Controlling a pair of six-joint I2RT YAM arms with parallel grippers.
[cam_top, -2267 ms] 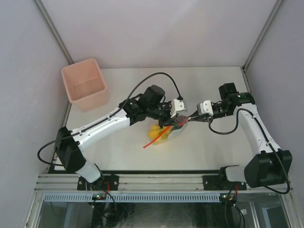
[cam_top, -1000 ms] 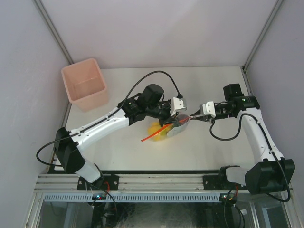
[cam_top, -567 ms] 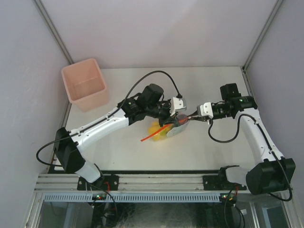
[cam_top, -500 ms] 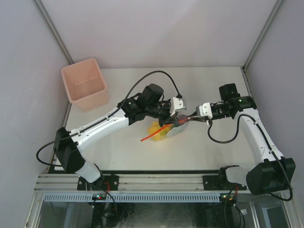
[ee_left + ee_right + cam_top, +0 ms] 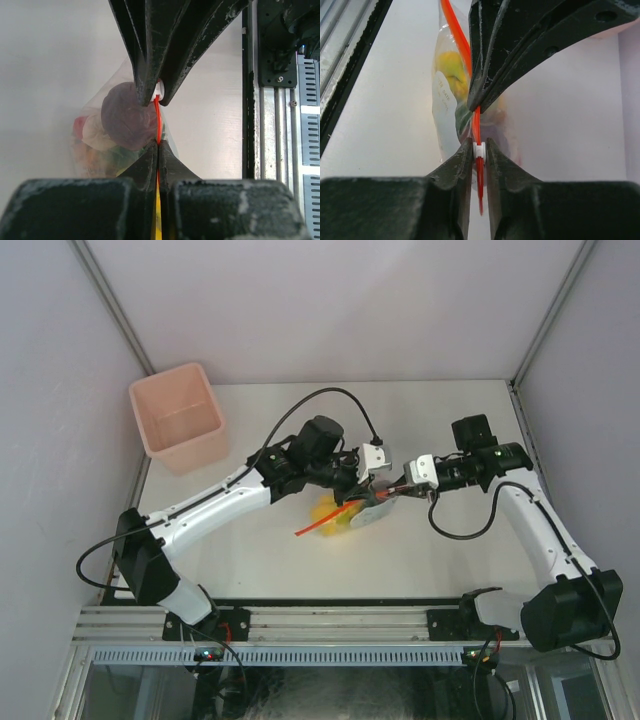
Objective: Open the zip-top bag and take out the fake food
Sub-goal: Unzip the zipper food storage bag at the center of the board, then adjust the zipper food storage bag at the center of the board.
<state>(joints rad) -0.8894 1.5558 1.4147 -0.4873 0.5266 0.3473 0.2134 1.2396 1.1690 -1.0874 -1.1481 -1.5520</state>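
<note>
The zip-top bag [image 5: 358, 513] hangs just above the table's middle, its red zip strip [image 5: 330, 518] slanting down to the left. My left gripper [image 5: 158, 146] is shut on that strip [image 5: 158, 117]. Facing it, my right gripper [image 5: 479, 145] is shut on the white slider [image 5: 479, 149] of the strip. The two grippers nearly touch tip to tip [image 5: 388, 490]. The fake food stays inside the bag: a yellow piece [image 5: 451, 65], a purple piece [image 5: 127, 115], and smaller red and green bits [image 5: 92, 142].
A pink square bin [image 5: 178, 415] stands at the back left corner. The enclosure walls close in behind and at both sides. The metal rail [image 5: 280, 115] runs along the table's near edge.
My right gripper has slid left along the zip strip toward the left gripper. The left gripper and the bag have barely moved.
</note>
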